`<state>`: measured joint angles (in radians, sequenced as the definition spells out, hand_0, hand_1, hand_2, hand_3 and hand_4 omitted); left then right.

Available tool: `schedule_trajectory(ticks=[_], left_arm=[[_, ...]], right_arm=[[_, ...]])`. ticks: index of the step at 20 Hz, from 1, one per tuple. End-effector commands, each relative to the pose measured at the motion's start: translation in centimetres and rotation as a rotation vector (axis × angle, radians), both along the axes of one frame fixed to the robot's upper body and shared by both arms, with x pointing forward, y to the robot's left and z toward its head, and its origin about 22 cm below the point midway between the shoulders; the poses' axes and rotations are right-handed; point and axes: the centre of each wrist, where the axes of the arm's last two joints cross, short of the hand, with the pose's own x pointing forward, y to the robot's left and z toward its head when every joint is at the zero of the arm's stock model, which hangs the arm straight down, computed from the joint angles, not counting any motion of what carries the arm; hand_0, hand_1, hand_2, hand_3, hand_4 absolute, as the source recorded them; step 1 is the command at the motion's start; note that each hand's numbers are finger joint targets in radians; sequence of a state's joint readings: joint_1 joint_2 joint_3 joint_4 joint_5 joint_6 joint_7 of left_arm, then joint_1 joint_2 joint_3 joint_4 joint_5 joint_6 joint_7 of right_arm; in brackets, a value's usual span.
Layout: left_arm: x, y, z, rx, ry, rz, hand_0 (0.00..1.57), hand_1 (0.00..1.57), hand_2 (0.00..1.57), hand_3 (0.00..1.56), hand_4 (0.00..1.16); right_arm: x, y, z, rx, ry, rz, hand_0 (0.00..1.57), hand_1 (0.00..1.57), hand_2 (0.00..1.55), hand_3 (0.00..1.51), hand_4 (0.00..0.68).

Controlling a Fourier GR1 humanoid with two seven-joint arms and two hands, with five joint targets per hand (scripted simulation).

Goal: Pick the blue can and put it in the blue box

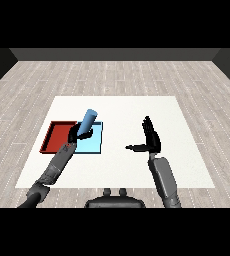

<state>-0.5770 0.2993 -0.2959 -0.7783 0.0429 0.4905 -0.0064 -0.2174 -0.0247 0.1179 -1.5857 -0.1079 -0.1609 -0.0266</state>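
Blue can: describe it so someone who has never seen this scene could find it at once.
Look at the white table, then the two trays at its left side. Over the blue tray, beside the red tray, the left hand curls round the blue can. It is the only cylinder, tilted and held up.
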Motion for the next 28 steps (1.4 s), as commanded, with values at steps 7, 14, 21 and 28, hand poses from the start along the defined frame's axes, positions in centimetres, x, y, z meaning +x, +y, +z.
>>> schedule_trajectory(ticks=[7, 14, 21, 28], left_arm=[[2.4, 1.2, -2.0, 0.369, 0.342, 0.112, 0.60, 0.60, 0.53, 0.35, 0.87], [2.2, -1.1, -3.8, 0.437, 0.645, 0.100, 1.21, 1.21, 1.06, 0.00, 0.83], [1.0, -0.6, -5.4, 0.298, 0.846, -0.165, 0.00, 0.00, 0.00, 0.00, 0.69], [1.1, -1.0, -5.0, 0.182, 0.375, 0.293, 0.00, 0.00, 0.00, 0.00, 0.00]], right_arm=[[1.8, -1.3, -1.4, 0.014, 0.060, -0.063, 0.00, 0.00, 0.00, 0.00, 0.000], [1.2, -2.7, -2.6, 0.058, 0.077, -0.098, 0.00, 0.00, 0.00, 0.00, 0.000], [2.6, -4.0, -3.1, 0.036, 0.073, -0.110, 0.00, 0.00, 0.00, 0.00, 0.000], [1.7, -4.0, -3.4, 0.017, 0.069, -0.092, 0.00, 0.00, 0.00, 0.00, 0.000]])
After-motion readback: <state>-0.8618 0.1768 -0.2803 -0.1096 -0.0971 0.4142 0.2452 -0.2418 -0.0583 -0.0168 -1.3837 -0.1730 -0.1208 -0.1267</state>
